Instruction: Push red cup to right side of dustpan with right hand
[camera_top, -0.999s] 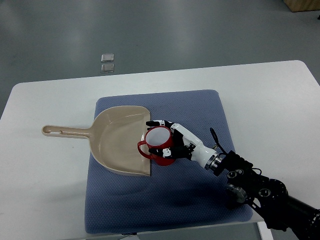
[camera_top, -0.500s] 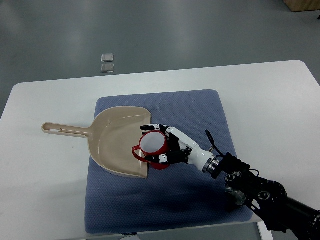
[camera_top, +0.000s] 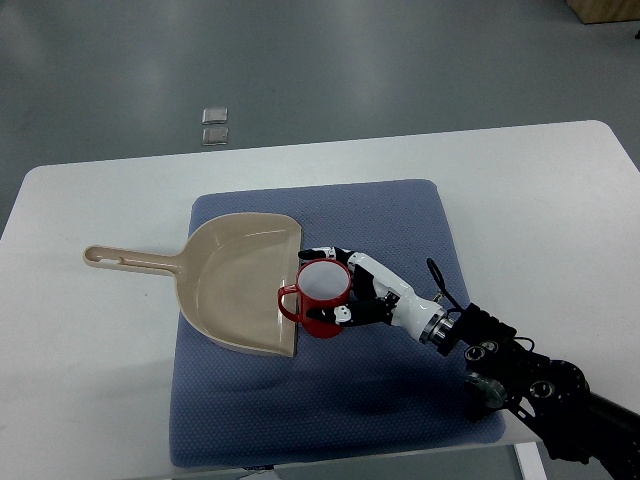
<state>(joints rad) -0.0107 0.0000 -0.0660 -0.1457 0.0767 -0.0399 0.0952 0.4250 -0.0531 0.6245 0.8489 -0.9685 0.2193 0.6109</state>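
I had the right hand (camera_top: 345, 295) with its fingers (camera_top: 322, 254) wrapped around the red cup (camera_top: 320, 297), which sat upright on the blue mat (camera_top: 400, 225) at the dustpan (camera_top: 235, 285)'s open right edge. By my reckoning, nudging it rightward came next.

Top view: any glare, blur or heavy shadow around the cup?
Top view: even, soft overhead light; the red cup and robot hand are sharp, no motion blur. A diffuse shadow lies on the blue mat below the arm. Mild sheen on the dustpan; nothing is washed out.
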